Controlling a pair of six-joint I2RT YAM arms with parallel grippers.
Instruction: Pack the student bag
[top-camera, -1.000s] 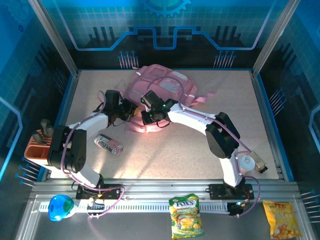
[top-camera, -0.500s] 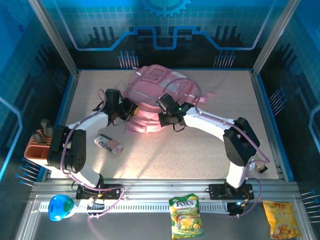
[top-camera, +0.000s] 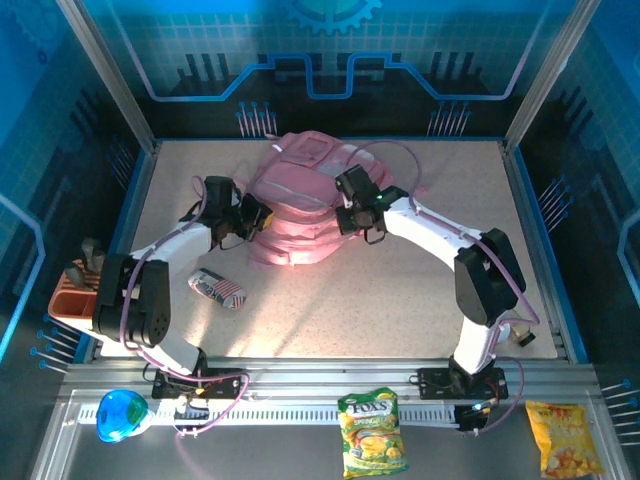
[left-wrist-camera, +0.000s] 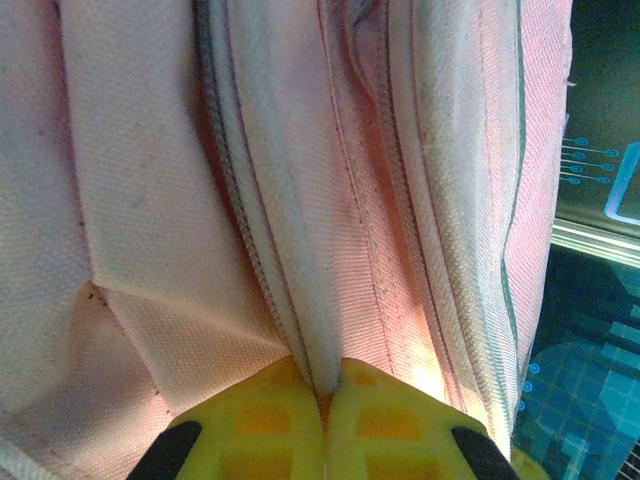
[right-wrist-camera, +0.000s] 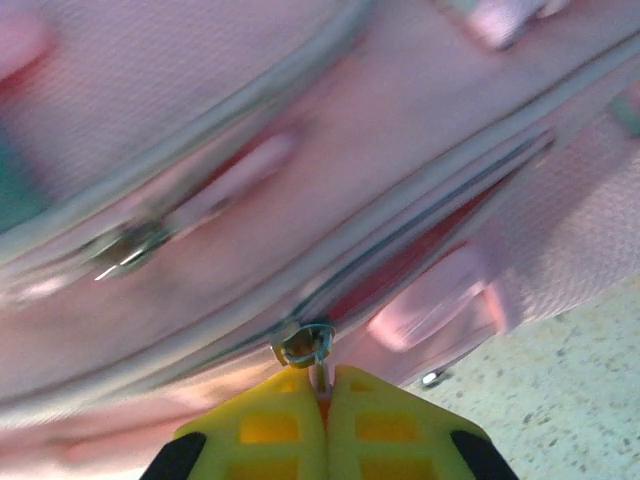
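At upper centre, the left end effector (left-wrist-camera: 322, 390) clamps a seam (left-wrist-camera: 298, 325) of the student bag (top-camera: 300, 232), likely bracing it for the right end effector (right-wrist-camera: 321, 385) gripping a zipper pull (right-wrist-camera: 306, 345).

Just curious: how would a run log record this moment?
left pincer: pinching student bag fabric | right pincer: pinching zipper pull

Item count, this entry:

- student bag (top-camera: 300, 185): 1, pink.
- striped pouch (top-camera: 218, 289): 1.
- Snack packets: 2 in all. These are 1 green packet (top-camera: 372, 432) and 1 yellow packet (top-camera: 563, 438).
- blue round object (top-camera: 122, 414): 1.
- orange holder (top-camera: 68, 300): 1. It holds grey items, too small to count.
- End effectors: 2 in all, the left end effector (left-wrist-camera: 322, 378) and the right end effector (right-wrist-camera: 322, 385).
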